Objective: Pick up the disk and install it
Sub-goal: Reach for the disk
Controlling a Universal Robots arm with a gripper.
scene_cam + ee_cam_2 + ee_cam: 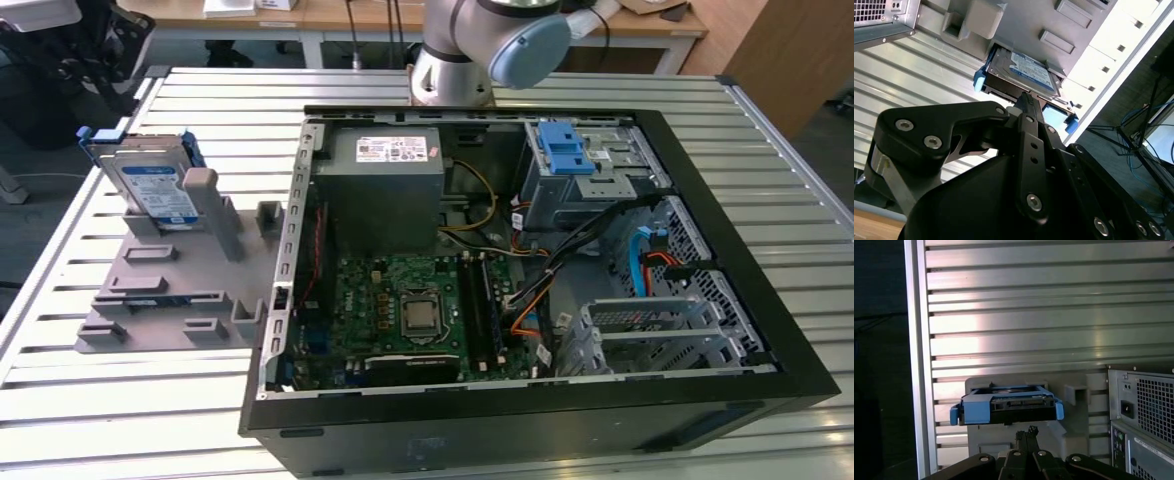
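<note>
My gripper (1026, 100) is empty, its 2 fingers pressed together just short of the disk (1021, 75). Advancing like this could shove it off its grey stand (1019, 22).

Bright light streaks the slats of a ribbed aluminium table (120, 400) spread beneath the hand (1029, 431). Off the table's edge nearest the hand, dark floor (1124, 125) carries blue cables (1137, 117) and a stand's legs (1104, 134). Pale wooden desks (160, 12) line the far side.

Slatted metal table (120, 420) carries open computer case (534, 422), grey fixture (160, 300).
</note>
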